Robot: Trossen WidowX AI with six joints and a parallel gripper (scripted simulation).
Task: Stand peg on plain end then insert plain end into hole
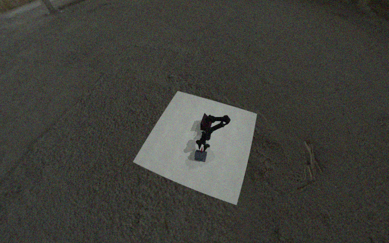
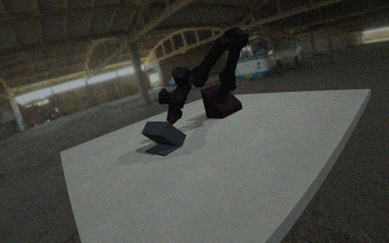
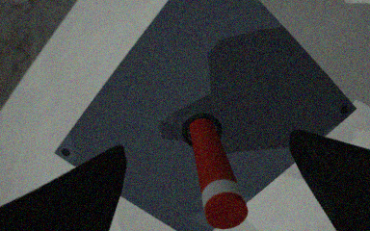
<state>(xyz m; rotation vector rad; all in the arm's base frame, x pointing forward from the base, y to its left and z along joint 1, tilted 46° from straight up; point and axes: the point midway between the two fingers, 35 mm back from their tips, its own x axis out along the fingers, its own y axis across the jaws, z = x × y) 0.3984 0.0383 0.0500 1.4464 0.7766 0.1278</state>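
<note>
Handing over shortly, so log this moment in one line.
peg: in panel hole, banded end out | fingers: open, either side | seating depth: unclear | remaining: move gripper away

The peg (image 1: pixel 201 149) (image 2: pixel 171 121) (image 3: pixel 212 159) stands in the panel's (image 1: pixel 200 156) (image 2: pixel 163 133) (image 3: pixel 145 106) 1 hole (image 3: pixel 186 135).
</note>
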